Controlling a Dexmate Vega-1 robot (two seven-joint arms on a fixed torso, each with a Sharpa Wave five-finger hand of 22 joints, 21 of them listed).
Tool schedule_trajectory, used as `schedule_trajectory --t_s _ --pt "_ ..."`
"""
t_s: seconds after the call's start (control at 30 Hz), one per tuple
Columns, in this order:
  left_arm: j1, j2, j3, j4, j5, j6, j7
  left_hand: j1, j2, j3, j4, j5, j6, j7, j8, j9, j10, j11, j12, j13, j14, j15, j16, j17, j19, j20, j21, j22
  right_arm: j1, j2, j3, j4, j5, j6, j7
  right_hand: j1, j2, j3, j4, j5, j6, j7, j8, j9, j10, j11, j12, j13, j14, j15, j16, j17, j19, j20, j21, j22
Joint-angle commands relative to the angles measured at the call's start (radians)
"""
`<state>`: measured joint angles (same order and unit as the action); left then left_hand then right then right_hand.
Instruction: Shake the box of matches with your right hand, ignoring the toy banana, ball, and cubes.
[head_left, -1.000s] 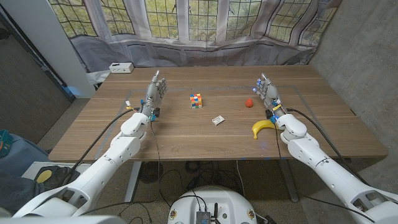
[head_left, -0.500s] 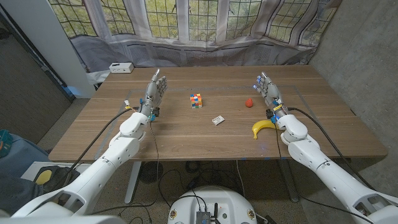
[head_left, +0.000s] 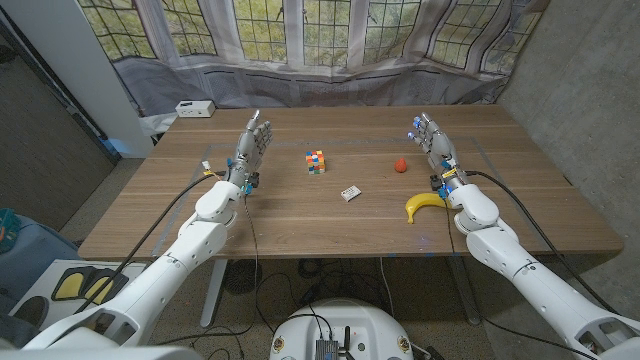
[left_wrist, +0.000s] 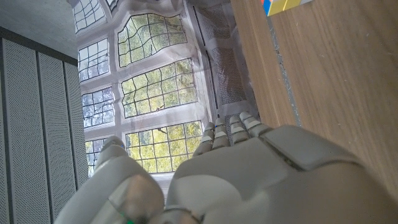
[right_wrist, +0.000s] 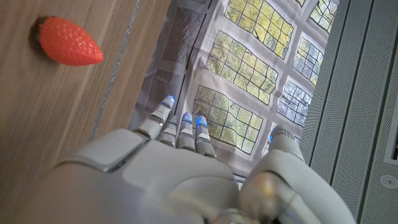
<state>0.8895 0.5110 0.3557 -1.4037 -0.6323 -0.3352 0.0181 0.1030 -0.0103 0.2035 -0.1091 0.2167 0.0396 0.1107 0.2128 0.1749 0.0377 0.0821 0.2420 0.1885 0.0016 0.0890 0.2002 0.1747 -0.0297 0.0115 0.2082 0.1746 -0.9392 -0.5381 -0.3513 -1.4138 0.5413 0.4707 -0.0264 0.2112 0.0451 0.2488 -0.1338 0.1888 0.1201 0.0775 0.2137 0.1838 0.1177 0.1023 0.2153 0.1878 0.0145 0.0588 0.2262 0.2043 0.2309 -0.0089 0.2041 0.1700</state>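
Right hand (head_left: 430, 145) is seen raised on its edge over the table's (head_left: 300, 215) right side, fingers extended and slightly apart, nothing held. In the right wrist view the same hand (right_wrist: 180, 180) is shown with fingers straight, pointed toward the window backdrop.

Box of matches (head_left: 350, 193) is noted lying on the wood near the table's middle, inward of the right hand and somewhat nearer the robot, well apart from it and untouched.

A small red strawberry-shaped toy (head_left: 400, 165) is seen just inward of the right hand; it is also caught in the right wrist view (right_wrist: 67, 45). Toy banana (head_left: 422, 204) is placed close beside the right wrist, on the robot's side of the hand.

Left hand (head_left: 250, 150) is held upright likewise, fingers spread, empty. A coloured puzzle cube (head_left: 316, 161) is set between the two hands, nearer the left one. A white box (head_left: 194, 108) is noted at the far left corner.
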Motion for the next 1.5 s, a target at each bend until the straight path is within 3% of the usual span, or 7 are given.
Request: schedule_trajectory --t_s 0.03,0.33,0.8,1.0,1.13,1.37,1.5 --pt "0.026 0.028 0.012 -0.077 0.039 0.063 0.062 0.019 0.002 0.008 -0.006 -0.008 0.024 0.005 0.001 0.001 0.024 0.006 0.005 0.003 0.026 0.005 0.008 0.004 0.043 0.014 0.016 0.003 -0.009 -0.023 0.013 0.0 -0.014 0.044 0.03 0.011 0.0 0.004 -0.003 -0.004 -0.001 0.007 -0.004 0.005 0.005 0.007 0.001 0.002 0.009 0.005 0.004 0.004 0.011 0.0 0.007 0.004" --pt "0.041 0.006 0.011 -0.067 0.049 0.005 0.064 0.033 0.008 0.01 -0.012 -0.012 0.092 -0.005 0.008 0.001 0.085 -0.01 0.015 0.003 0.081 -0.005 0.012 0.004 0.091 0.025 0.021 0.005 0.004 -0.032 0.008 0.025 -0.001 0.081 0.097 0.015 0.003 0.005 -0.004 -0.005 0.006 0.004 -0.003 0.005 0.014 0.007 0.003 0.003 0.013 0.006 0.004 0.004 0.014 -0.001 0.006 0.004" --pt "0.072 0.107 -0.013 -0.192 0.013 0.09 0.013 0.047 0.022 0.018 -0.016 -0.015 0.096 -0.005 -0.005 0.002 0.07 -0.008 0.0 0.004 0.068 -0.002 -0.004 0.004 0.055 0.05 -0.001 0.005 -0.013 -0.021 0.004 -0.024 -0.108 0.135 0.02 0.043 0.015 0.017 -0.015 -0.007 0.035 -0.016 0.003 0.005 0.055 -0.016 0.011 0.004 0.042 -0.003 0.009 0.003 0.043 -0.004 0.01 0.003" --pt "0.061 0.106 -0.014 -0.177 0.006 0.071 -0.018 0.049 0.025 0.019 -0.016 -0.016 0.095 -0.005 -0.008 0.002 0.067 -0.008 -0.004 0.004 0.062 -0.001 -0.007 0.004 0.045 0.05 -0.005 0.005 -0.008 -0.023 -0.003 -0.036 -0.151 0.142 0.006 0.06 0.016 0.023 -0.021 -0.008 0.046 -0.024 0.003 0.005 0.072 -0.021 0.012 0.004 0.068 -0.01 0.015 0.001 0.071 -0.006 0.017 0.003" --pt "0.059 0.101 -0.017 -0.167 0.014 0.048 -0.02 0.05 0.027 0.02 -0.016 -0.017 0.098 -0.005 -0.008 0.002 0.069 -0.008 -0.004 0.004 0.06 0.0 -0.009 0.004 0.04 0.052 -0.007 0.005 -0.019 -0.033 0.0 -0.061 -0.185 0.136 -0.019 0.068 0.021 0.024 -0.019 -0.01 0.076 -0.056 0.009 0.006 0.1 -0.036 0.016 0.004 0.086 -0.009 0.019 0.003 0.086 0.003 0.016 0.003" --pt "0.071 0.078 -0.026 -0.153 0.016 -0.005 -0.012 0.053 0.032 0.022 -0.016 -0.018 0.108 -0.005 -0.008 0.002 0.079 -0.014 -0.003 0.004 0.052 -0.003 -0.012 0.004 0.018 0.049 -0.016 0.005 -0.037 -0.049 0.011 -0.106 -0.253 0.127 -0.069 0.087 0.029 0.032 -0.023 -0.01 0.113 -0.072 0.017 0.006 0.13 -0.057 0.019 0.005 0.103 -0.011 0.021 0.003 0.102 0.005 0.016 0.003" --pt "0.075 0.079 -0.028 -0.152 0.018 -0.013 -0.014 0.054 0.034 0.023 -0.016 -0.019 0.112 -0.004 -0.008 0.002 0.08 -0.015 -0.003 0.005 0.05 -0.005 -0.013 0.004 0.016 0.048 -0.016 0.005 -0.038 -0.062 0.014 -0.123 -0.284 0.121 -0.079 0.136 0.053 0.059 -0.036 0.0 0.129 -0.091 0.018 0.006 0.144 -0.078 0.016 0.004 0.112 -0.015 0.019 0.001 0.107 0.005 0.012 0.003"
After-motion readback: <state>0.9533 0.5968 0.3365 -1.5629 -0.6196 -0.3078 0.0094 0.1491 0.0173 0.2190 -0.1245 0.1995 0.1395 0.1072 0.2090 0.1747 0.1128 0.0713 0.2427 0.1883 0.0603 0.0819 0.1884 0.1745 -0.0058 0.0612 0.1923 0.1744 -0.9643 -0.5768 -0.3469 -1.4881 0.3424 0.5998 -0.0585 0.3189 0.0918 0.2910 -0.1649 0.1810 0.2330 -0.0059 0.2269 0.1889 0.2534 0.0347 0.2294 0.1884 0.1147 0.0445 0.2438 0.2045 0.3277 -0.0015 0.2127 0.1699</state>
